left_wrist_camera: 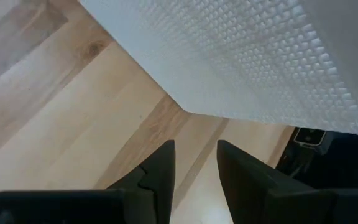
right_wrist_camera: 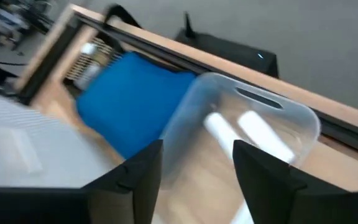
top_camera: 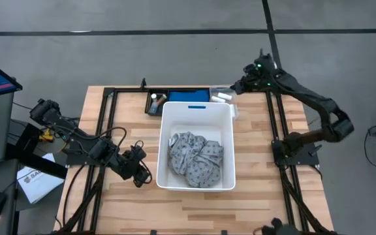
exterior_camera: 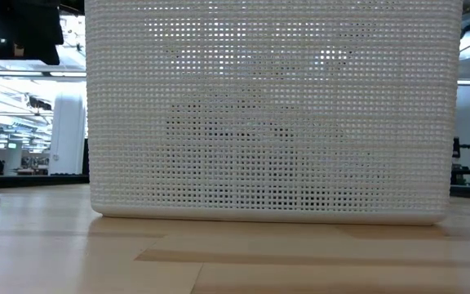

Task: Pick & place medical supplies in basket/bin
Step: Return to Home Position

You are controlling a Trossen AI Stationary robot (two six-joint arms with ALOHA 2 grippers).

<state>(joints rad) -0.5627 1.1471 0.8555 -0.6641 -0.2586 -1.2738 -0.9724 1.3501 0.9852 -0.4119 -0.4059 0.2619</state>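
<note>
**Both arms empty-handed, fabric in the tub**

From my console, the left arm lay low across the worktop, folded at the elbow, with the left gripper just beside the near left corner of the white tub. Its fingers stood slightly apart with nothing between them, pointing along the tub's perforated wall. The right arm was bent back at the far right edge of the worktop, and the right gripper was raised there, aimed down at the clear bin. Those fingers were about half open and also held nothing.

The grey fabric lay crumpled on the tub floor, well apart from both grippers. Two white rolls lay side by side in the clear bin, ahead of the right fingers and not touching them. A blue flat item sat between that bin and a small dark tray, behind the tub.
</note>
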